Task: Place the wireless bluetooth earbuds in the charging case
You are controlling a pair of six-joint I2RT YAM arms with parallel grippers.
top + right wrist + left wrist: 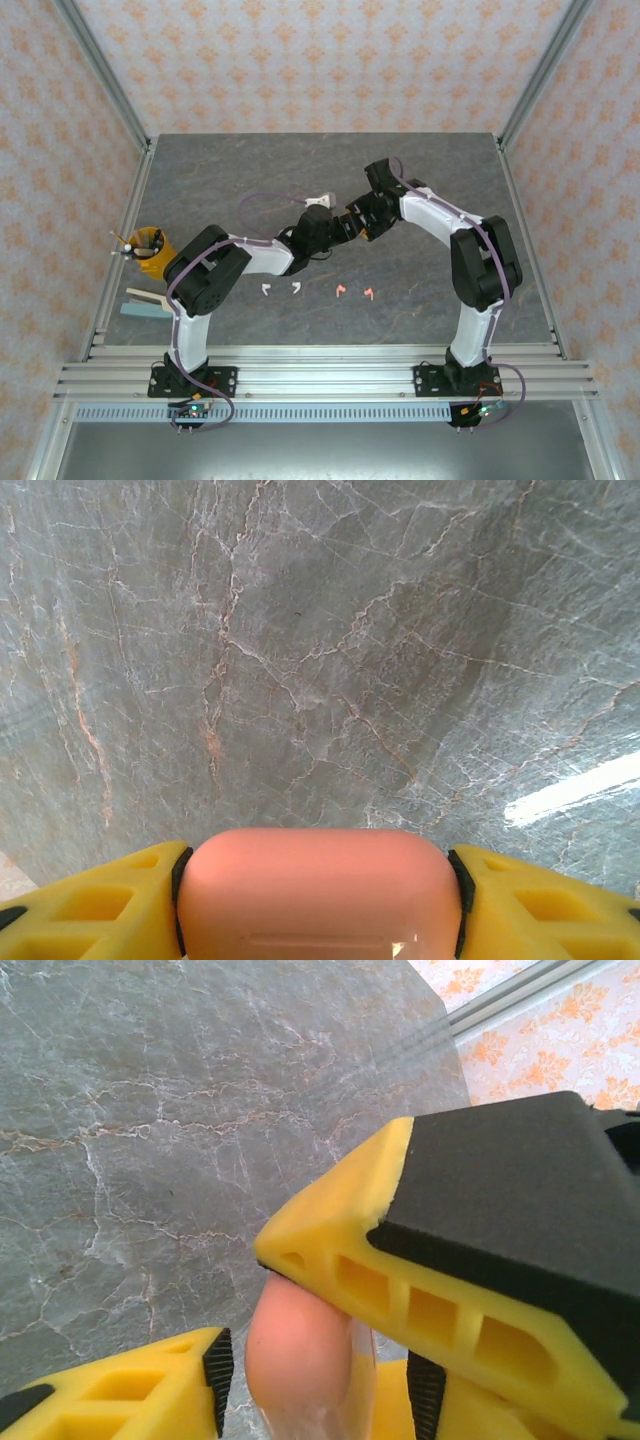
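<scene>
A coral-pink charging case (320, 875) is clamped by its two ends in my right gripper (320, 900), held above the marble table. In the left wrist view the same case (295, 1345) stands between the pads of my left gripper (320, 1388), which straddles it with a small gap on each side. One yellow finger (430, 1300) of the right gripper crosses over the case's top there. From above, both grippers (352, 226) meet at mid-table. The wireless bluetooth earbuds lie loose in a row nearer the bases: two white (266, 290) (297, 289) and two coral-pink (341, 291) (369, 293).
The left arm's white wrist camera sits just behind its gripper. A yellow cup (148, 243) holding pens stands at the table's left edge, with flat blue and white items (145, 303) below it. Metal frame posts (110, 80) and patterned walls ring the table.
</scene>
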